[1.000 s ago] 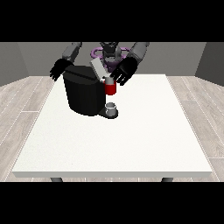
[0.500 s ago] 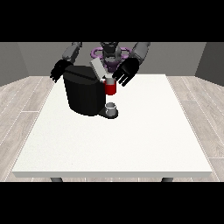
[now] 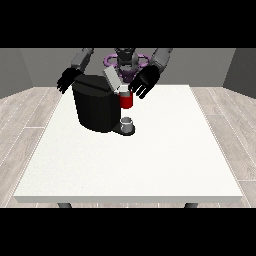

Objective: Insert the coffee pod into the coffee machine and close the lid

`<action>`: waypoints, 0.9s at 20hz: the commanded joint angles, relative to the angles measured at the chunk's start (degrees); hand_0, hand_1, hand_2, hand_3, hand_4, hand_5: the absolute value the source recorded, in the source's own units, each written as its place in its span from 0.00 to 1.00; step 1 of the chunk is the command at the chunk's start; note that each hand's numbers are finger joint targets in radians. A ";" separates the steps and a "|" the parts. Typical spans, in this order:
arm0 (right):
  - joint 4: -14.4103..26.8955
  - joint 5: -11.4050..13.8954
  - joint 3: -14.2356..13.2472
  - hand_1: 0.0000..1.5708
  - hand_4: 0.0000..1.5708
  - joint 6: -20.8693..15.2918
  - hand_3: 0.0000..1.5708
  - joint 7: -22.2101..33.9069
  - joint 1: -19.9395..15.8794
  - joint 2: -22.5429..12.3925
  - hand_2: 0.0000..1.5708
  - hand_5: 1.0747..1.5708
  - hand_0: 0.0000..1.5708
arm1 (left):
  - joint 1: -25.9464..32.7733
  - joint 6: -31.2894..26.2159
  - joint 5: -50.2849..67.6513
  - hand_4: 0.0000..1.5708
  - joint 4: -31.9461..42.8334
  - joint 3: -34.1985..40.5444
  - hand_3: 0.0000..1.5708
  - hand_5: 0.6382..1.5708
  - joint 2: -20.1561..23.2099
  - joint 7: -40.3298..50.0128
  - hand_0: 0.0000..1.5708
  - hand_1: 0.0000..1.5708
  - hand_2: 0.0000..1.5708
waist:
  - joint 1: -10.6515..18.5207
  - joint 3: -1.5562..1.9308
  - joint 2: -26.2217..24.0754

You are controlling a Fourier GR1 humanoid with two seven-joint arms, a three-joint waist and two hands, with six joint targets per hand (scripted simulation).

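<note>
A black coffee machine (image 3: 96, 107) stands on the white table (image 3: 150, 160), left of the middle at the back. Its grey lid (image 3: 111, 79) is raised and tilted. A red pod holder (image 3: 126, 100) sticks out at the machine's front right, and a small grey cup (image 3: 127, 123) stands under it on the base. The hand at the view's right (image 3: 143, 82) hovers with spread fingers just right of and above the red part, beside the lid. The hand at the view's left (image 3: 67, 79) hangs with fingers relaxed behind the machine's left upper corner. I cannot make out the coffee pod itself.
The table stretches bare and white towards the camera and to the right. Its front edge (image 3: 130, 199) lies near the bottom of the view, above a wood floor. The robot's torso (image 3: 126, 62) stands behind the machine.
The hand at the view's right has moved slightly to the right, away from the red part and the lid. The other hand and the machine stay as they were.
</note>
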 commanded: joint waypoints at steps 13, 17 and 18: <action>1.20 0.84 0.81 0.00 0.22 -0.75 0.00 0.81 2.35 0.57 0.00 1.00 0.00 | 2.10 -1.23 -4.21 0.00 -0.19 -2.94 0.00 1.00 -0.78 -0.18 0.00 0.00 0.00 | 0.79 -0.10 -3.18; 3.23 -0.40 -1.44 0.00 0.27 0.36 0.00 -2.66 2.45 -0.74 0.00 1.00 0.00 | 2.01 -3.80 -3.18 0.00 -0.66 -1.79 0.00 1.00 0.37 -0.24 0.00 0.00 0.00 | 2.60 -0.09 -3.46; 2.83 1.13 0.08 0.00 0.26 -2.23 0.00 -2.24 3.22 1.58 0.00 1.00 0.00 | 2.34 -5.75 -3.04 0.00 -0.91 -2.25 0.00 1.00 1.45 -2.94 0.00 0.00 0.00 | 3.72 -0.10 -4.61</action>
